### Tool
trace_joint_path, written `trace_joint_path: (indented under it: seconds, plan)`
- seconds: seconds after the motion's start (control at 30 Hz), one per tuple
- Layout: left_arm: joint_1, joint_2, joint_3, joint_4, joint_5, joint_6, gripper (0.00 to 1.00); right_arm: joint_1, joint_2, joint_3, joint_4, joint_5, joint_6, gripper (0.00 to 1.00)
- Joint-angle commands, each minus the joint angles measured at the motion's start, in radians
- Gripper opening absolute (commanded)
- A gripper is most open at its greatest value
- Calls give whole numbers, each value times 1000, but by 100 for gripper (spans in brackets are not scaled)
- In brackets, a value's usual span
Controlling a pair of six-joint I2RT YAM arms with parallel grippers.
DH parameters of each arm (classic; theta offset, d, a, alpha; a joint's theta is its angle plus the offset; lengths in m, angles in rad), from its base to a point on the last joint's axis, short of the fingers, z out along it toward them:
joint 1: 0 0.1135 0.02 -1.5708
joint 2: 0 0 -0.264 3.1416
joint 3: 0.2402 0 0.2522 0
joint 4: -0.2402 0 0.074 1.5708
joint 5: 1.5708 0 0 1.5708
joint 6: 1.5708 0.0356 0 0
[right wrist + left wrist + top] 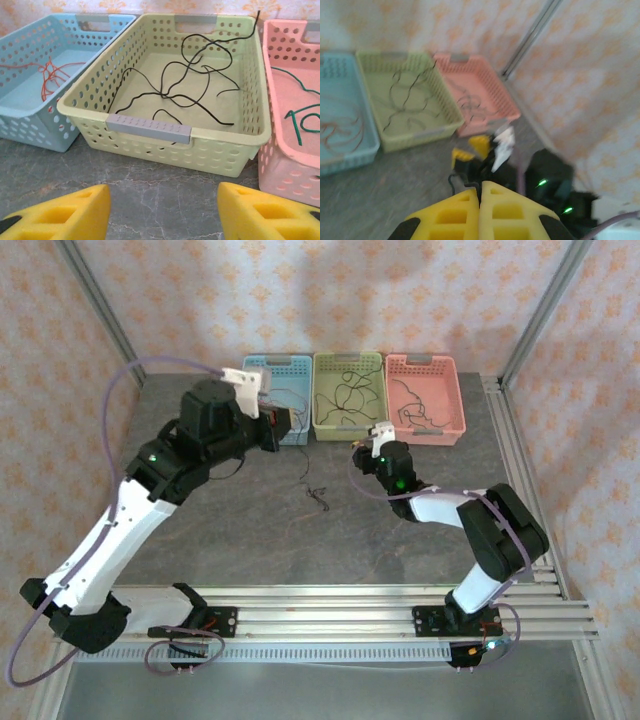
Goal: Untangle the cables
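Cables (347, 395) lie at twelve o'clock on the worktop (250, 540): red strands (47, 75) in the blue basket (30, 127), black strands (162, 93) in the green basket (150, 129), dark green strands (296, 125) in the pink basket (285, 170), and one loose strand (318, 495) mid-worktop. At eleven o'clock from it the left gripper (480, 186) is closed; at one o'clock the right gripper (164, 210) stands open.

Peach patterned walls (330, 290) enclose a grey — perhaps marble — tabletop (260, 540).

so the baskets (165, 150) are smooth perforated plastic, slight sheen. tabletop (165, 195) looks like matt grey marbled stone. pads (65, 212) on the right hand (164, 215) look like matt yellow foam. rails (330, 605) are ribbed bare metal.
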State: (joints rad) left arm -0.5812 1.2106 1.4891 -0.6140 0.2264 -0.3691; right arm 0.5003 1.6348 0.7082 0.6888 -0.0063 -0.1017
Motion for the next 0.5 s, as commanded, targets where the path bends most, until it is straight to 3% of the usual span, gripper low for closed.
trace_joint_path:
  seconds: [0.0, 0.1, 0.23, 0.47]
  plan:
    - [-5, 8, -125, 36, -55, -16, 0, 3, -22, -27, 43, -41, 36, 59]
    - [-4, 30, -215, 28, -97, -27, 0, 4, -2, -44, 131, -251, 34, 61]
    - [-2, 124, -263, 10, -112, -25, 0, 41, 67, 17, 99, -501, 18, 62]
    - [-2, 373, -204, -33, -51, -36, 3, 101, 77, 45, -5, -533, -101, 65]
